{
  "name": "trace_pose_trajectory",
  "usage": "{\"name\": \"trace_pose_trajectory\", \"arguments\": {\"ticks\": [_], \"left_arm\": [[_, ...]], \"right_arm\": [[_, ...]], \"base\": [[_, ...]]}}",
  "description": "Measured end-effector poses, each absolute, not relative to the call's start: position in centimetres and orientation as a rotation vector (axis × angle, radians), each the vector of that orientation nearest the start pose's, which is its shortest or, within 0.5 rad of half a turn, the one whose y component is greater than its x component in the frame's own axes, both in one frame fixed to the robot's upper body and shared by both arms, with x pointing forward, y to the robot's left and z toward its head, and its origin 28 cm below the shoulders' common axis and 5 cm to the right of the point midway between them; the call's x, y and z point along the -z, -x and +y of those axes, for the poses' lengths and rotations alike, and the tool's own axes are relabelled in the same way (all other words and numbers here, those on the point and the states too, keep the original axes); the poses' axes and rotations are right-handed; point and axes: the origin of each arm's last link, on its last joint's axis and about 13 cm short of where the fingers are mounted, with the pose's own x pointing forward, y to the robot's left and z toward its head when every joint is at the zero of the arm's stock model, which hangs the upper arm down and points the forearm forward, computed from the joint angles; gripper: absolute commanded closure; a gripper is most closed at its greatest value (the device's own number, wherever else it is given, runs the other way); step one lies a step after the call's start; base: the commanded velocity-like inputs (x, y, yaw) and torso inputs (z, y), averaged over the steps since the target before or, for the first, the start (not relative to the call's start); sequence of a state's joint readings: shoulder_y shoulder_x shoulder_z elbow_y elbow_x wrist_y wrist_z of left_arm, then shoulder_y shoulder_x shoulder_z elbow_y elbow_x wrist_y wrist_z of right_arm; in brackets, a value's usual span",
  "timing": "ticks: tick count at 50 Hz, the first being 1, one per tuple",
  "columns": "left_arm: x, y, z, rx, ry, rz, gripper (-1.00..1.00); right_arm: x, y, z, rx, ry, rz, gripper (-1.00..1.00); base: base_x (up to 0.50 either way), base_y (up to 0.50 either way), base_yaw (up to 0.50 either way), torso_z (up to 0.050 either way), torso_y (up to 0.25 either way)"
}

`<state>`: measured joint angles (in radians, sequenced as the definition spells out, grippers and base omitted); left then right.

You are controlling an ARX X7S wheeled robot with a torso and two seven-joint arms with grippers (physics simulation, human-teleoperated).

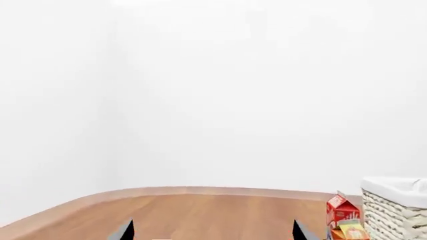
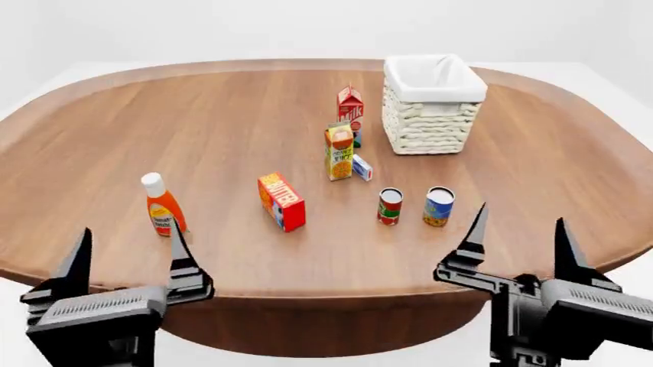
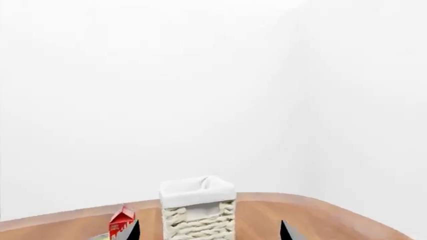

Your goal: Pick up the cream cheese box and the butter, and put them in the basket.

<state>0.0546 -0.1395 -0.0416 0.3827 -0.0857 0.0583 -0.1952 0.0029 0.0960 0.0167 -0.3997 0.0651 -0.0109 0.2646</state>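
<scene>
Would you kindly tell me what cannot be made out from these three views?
- Cream cheese box: head view, partly hidden behind the juice carton; label too small to read.
- Basket floor: hidden by its own walls.
- Butter: absent from both wrist views.
- Left gripper and right gripper: wrist views cut them off at the frame edge, only fingertips show.

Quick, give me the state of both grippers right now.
Left gripper: open, holding nothing, at the table's near edge.
Right gripper: open, holding nothing, at the table's near edge.
</scene>
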Motion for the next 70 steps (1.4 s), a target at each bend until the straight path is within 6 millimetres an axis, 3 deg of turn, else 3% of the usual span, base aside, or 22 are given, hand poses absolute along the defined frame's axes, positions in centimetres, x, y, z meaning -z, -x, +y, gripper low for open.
{"name": "trace_pose_trajectory", "arguments": {"ticks": [12, 22, 70], "left_arm": [[-12.8, -17.8, 25.4, -0.294, -0.035, -0.677, -1.0], [-14.3, -16.6, 25.8, -0.321, -0.057, -0.806, -1.0], [-14.9, -16.2, 25.7, -0.296, -0.09, -0.853, -1.0]], "right_arm": [[-15.3, -19.4, -12.9, 0.353, 0.039, -0.736, -1.0], [-17.5, -18.1, -12.8, 0.339, 0.051, -0.892, -1.0], [-18.2, -17.1, -12.0, 0.247, 0.045, -0.932, -1.0]], "base": [[0.09, 0.0, 0.0, 0.0, 0.0], [0.5, 0.0, 0.0, 0.0, 0.0], [0.5, 0.0, 0.0, 0.0, 0.0]]}}
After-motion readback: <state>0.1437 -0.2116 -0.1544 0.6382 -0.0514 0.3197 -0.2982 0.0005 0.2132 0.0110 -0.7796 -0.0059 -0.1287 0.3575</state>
